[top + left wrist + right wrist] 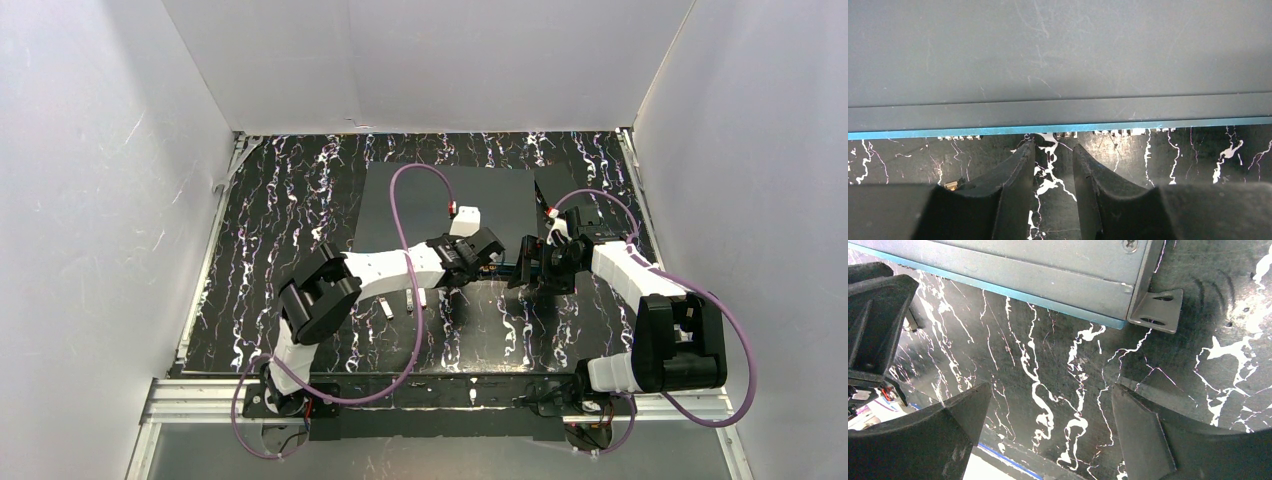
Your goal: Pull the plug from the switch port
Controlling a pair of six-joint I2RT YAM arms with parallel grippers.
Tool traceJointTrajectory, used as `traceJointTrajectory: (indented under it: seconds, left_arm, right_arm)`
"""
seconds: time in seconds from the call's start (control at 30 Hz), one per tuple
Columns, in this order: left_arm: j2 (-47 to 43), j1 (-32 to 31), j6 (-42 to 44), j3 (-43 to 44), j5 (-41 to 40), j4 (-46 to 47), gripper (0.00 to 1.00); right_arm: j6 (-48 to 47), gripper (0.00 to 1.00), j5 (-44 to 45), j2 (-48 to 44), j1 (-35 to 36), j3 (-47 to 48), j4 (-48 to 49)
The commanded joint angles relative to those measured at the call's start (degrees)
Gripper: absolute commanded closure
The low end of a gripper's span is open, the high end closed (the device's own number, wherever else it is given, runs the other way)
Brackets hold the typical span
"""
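**Facing the port row: left hand narrow, right hand wide**

Three small pale loose pieces (388, 308) lie left of centre on the marbled tabletop (280, 220), apart from the box. Too small to identify.

The switch (500, 200) lies flat mid-tabletop, its teal edge (948, 134) toward the arms.

Jaws of the left hand (1053, 146) are narrow with nothing between them, tips just short of that edge. The ports (1065, 134) show only as pale tabs beneath it. The plug itself cannot be made out in any view.

Judgement: the plug is likely small, light, rigid plastic with a latch tab. Pinch its body close to the port and draw straight back along the tabletop. The switch looks stiff and smooth, so it may slide when tugged.

Jaws of the right hand (1052, 390) are wide and empty, over bare tabletop near the switch's right front corner and mounting bracket (1155, 310). It is well placed to brace the switch.
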Motion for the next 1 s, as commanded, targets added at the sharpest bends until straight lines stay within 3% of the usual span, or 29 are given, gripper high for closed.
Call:
traceJointTrajectory:
  seconds: [0.0, 0.97]
  left_arm:
    - [0.43, 0.61, -0.62, 1.93, -2.38, -1.19, 0.68]
    - [4.21, 2.12, -3.87, 6.42, -3.49, -3.38, 0.68]
  right_arm:
    - [-0.86, 0.00, -0.23, -0.34, -0.25, 0.00, 0.38]
    - [-0.84, 0.00, -0.35, -0.19, -0.25, -0.09, 0.38]
